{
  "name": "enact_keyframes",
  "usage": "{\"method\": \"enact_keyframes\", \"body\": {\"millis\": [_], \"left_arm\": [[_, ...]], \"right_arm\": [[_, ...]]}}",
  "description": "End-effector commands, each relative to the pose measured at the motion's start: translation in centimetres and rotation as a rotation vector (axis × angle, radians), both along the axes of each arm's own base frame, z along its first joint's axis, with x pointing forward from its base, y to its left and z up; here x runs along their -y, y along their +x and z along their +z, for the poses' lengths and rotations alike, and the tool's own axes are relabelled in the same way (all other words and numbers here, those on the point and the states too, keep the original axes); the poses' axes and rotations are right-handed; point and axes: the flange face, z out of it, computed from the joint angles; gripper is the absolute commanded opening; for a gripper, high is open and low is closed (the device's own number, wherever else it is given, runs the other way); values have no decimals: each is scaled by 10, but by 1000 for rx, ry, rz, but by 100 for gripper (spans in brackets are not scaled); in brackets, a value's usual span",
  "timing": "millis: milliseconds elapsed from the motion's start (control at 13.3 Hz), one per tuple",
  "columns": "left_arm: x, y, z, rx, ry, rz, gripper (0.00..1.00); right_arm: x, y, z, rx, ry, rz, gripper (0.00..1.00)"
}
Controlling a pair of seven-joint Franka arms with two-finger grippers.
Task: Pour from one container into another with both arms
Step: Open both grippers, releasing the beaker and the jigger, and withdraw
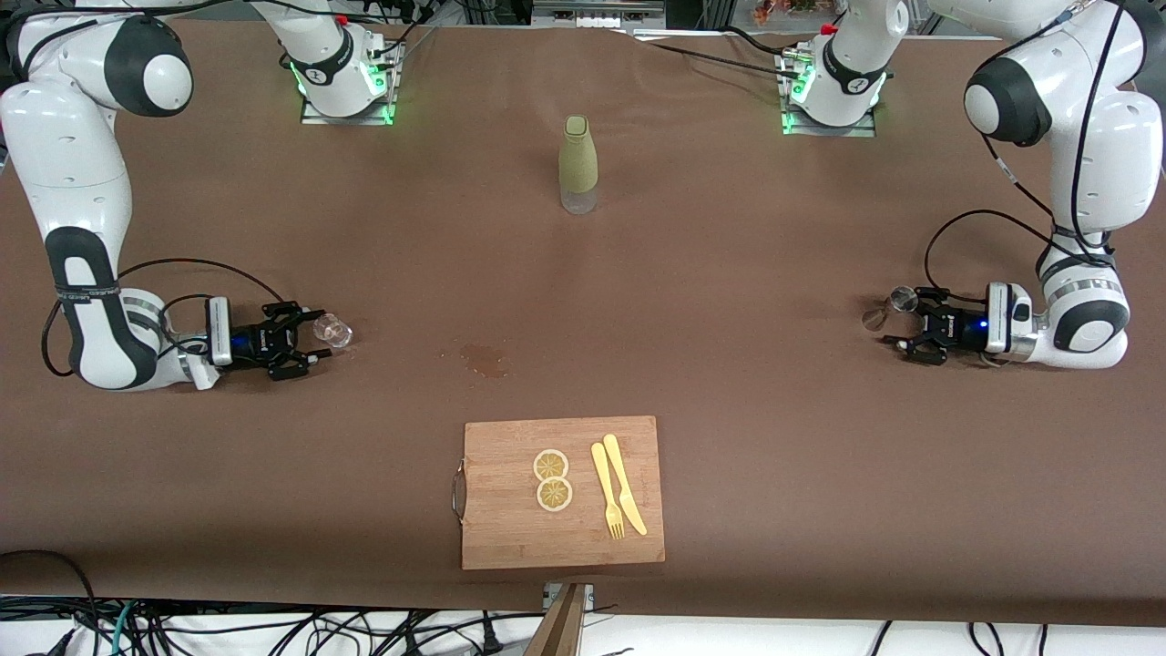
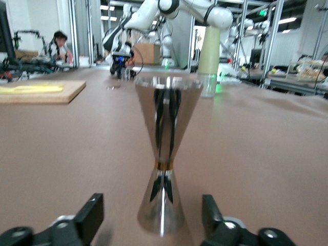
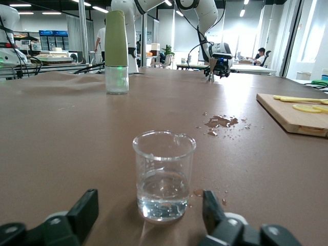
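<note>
The left gripper (image 2: 154,225) sits low at the left arm's end of the table, fingers spread and released, with the steel jigger (image 2: 162,154) upright on the table between them, untouched. The right gripper (image 3: 148,225), at the right arm's end, is likewise spread around the clear glass cup (image 3: 164,174), which stands upright holding a little clear liquid. One green-sleeved bottle (image 1: 578,164) stands mid-table. One cutting board (image 1: 510,538) carries two lemon slices (image 1: 552,479), one fork (image 1: 607,492) and one knife (image 1: 624,483)
</note>
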Motion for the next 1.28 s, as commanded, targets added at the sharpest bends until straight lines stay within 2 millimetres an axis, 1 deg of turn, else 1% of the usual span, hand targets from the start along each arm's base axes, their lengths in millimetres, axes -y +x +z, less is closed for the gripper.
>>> {"method": "enact_keyframes", "body": {"millis": [0, 75, 151, 226, 301, 452, 527, 602, 678, 753, 904, 1054, 1205], "left_arm": [[-18, 2, 2, -92, 123, -25, 100], [-22, 7, 9, -187, 183, -35, 100], [-26, 15, 20, -266, 239, -27, 100], [-36, 24, 36, -322, 296, -2, 100], [-39, 33, 52, -380, 350, 16, 100], [-42, 52, 86, -437, 442, 38, 100], [-43, 56, 96, -445, 457, 48, 100], [-43, 58, 100, -463, 459, 58, 100], [-42, 61, 112, -489, 472, 80, 100], [-39, 65, 128, -532, 492, 107, 100], [-29, 68, 166, -709, 553, 151, 100], [-14, 75, 217, -826, 643, 211, 100], [-1, 79, 266, -905, 746, 290, 100]], "right_arm": [[14, 16, 17, 22, -28, 42, 100], [19, 25, 31, 11, -71, 50, 100], [24, 32, 53, -1, -122, 53, 100], [28, 37, 75, -5, -172, 59, 100], [33, 41, 96, -21, -227, 62, 100], [39, 48, 140, -49, -335, 49, 100], [40, 49, 164, -56, -390, 28, 100], [42, 47, 190, -75, -453, -8, 100], [38, 44, 215, -87, -504, -40, 100], [32, 41, 242, -110, -559, -72, 100], [28, 31, 291, -180, -692, -150, 100], [18, 24, 345, -237, -833, -249, 100], [3, 13, 396, -310, -982, -363, 100]]}}
